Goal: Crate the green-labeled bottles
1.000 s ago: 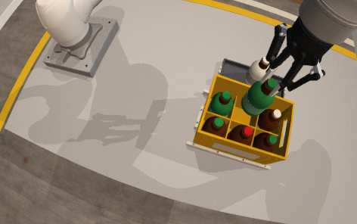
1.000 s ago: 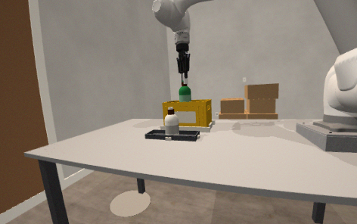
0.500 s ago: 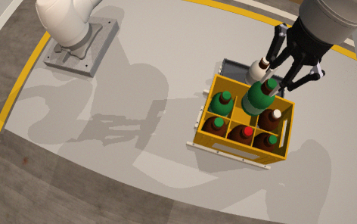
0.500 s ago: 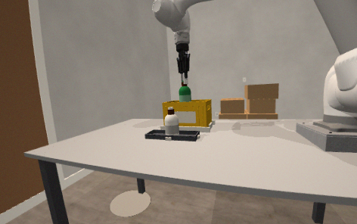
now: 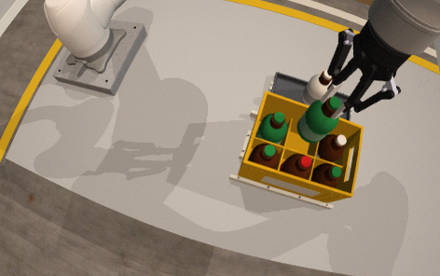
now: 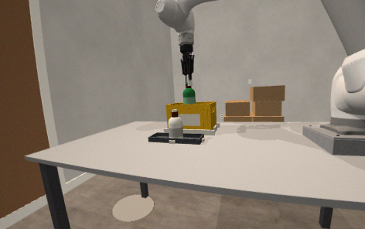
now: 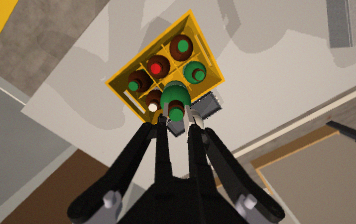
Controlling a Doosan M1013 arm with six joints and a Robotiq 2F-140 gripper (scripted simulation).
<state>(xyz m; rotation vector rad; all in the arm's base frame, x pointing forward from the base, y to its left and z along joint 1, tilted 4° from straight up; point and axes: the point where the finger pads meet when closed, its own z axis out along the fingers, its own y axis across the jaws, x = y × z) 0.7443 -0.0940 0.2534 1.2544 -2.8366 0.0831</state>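
Gripper (image 5: 336, 105) fingers are clamped on the neck of the green bottle (image 5: 318, 122), which hangs partly inside the crate (image 5: 298, 186) over a rear cell; it looks rigid, smooth and bottom-heavy, so the neck is the sensible hold.

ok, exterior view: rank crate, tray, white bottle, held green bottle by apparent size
1. Yellow crate, largest.
2. Dark tray, nearly as wide but very flat.
3. White-labeled bottle, nearer the camera, so inflated.
4. Green-labeled bottle in the end effector, partly sunk into the crate; unsure against 3.
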